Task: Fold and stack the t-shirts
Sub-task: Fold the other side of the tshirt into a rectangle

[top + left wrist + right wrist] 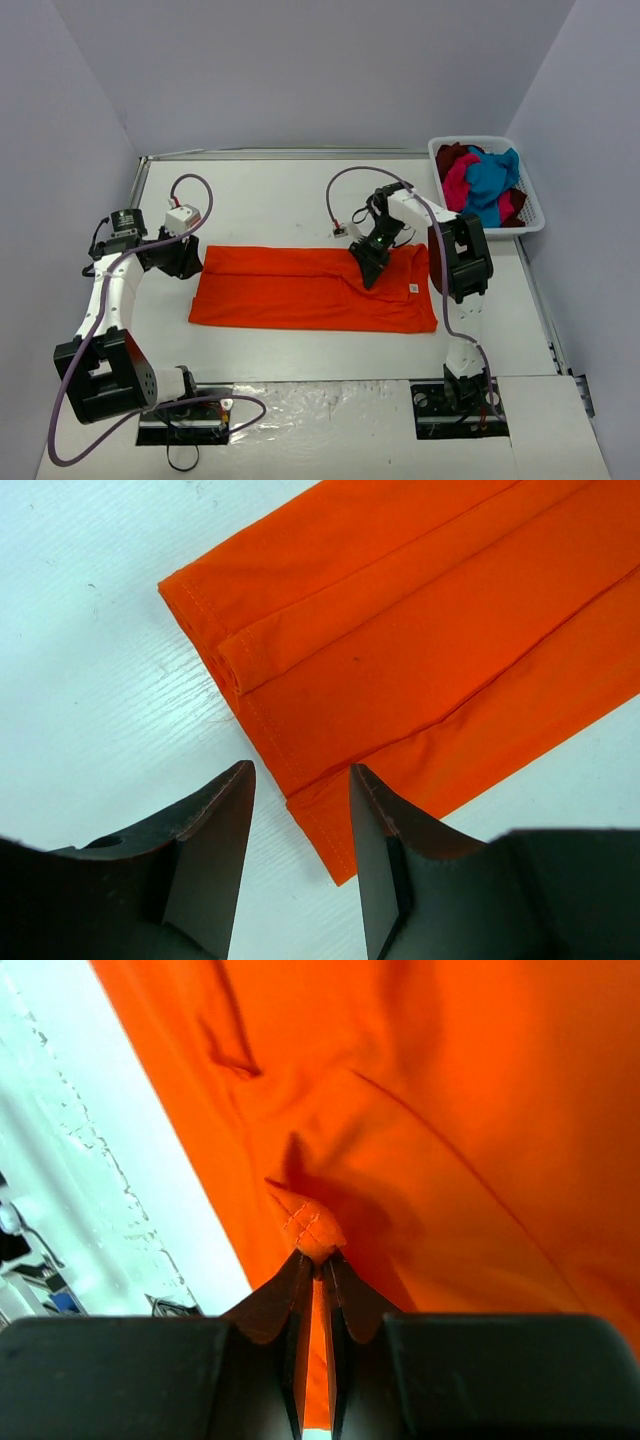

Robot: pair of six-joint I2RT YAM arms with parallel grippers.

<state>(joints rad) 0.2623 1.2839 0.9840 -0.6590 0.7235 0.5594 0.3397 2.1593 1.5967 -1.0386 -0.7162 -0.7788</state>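
On the desk (300,200), the orange t-shirt (310,290) lies folded lengthwise; right jaws pinch its stitched edge, left jaws stand half-open and empty. Other t-shirts (485,185) in the white basket (535,215) wait unfolded.

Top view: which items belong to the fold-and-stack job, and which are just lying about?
Job:
orange t-shirt
heaped shirts (teal, pink, dark red)
right hand, shut on the orange cloth
left hand, open at its hem

Lying about:
white basket holding the heap
purple cables
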